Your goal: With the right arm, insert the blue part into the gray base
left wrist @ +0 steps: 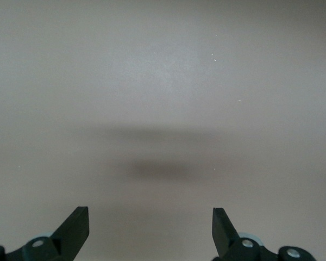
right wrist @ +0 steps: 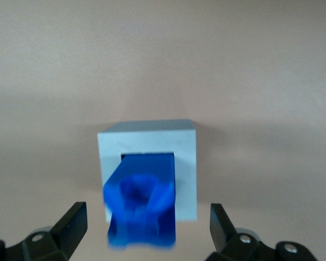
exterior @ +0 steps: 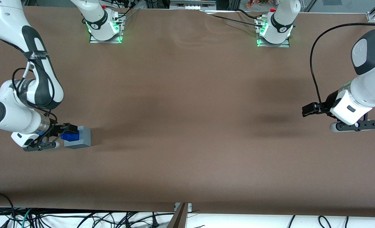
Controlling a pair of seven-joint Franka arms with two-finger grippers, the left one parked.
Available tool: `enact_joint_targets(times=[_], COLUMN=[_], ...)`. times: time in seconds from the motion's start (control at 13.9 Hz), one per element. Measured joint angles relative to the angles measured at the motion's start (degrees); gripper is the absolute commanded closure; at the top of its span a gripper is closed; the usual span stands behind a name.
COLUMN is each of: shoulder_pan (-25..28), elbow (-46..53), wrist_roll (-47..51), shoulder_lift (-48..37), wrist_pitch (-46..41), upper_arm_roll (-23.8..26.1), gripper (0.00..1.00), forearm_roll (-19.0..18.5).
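The blue part (right wrist: 143,204) is sitting in the gray base (right wrist: 148,142) recess at the working arm's end of the worktop (exterior: 187,110), knobbly end poking out. The claw (exterior: 67,130) is hovering over it, fingers (right wrist: 70,224) spread wide and holding nothing. Rigid, light, smooth plastic, the part is probably best pinched across its flat sides

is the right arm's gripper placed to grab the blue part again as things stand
Probably yes. The gripper hangs open right over the blue part, its fingers spread clear on either side. The part sits in the recess of the gray base with its knobbly end sticking up, and nothing lies between.
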Motion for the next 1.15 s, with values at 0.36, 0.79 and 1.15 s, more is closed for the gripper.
enact_joint_targets(times=[0.36,0.79,1.15], shoulder_pan=[0.04,0.06,0.07], elbow=[6.73,11.31,11.24], wrist_roll=[1.07,1.82,1.82], shoulder_lift=[-11.26,-20.66,-19.84], wrist_pitch=[-21.89,-31.5,-31.47], upper_arm_roll=[1.35,2.76,3.42], gripper=[0.0,0.0,0.0], forearm_roll=[-0.18,-0.18,-0.18])
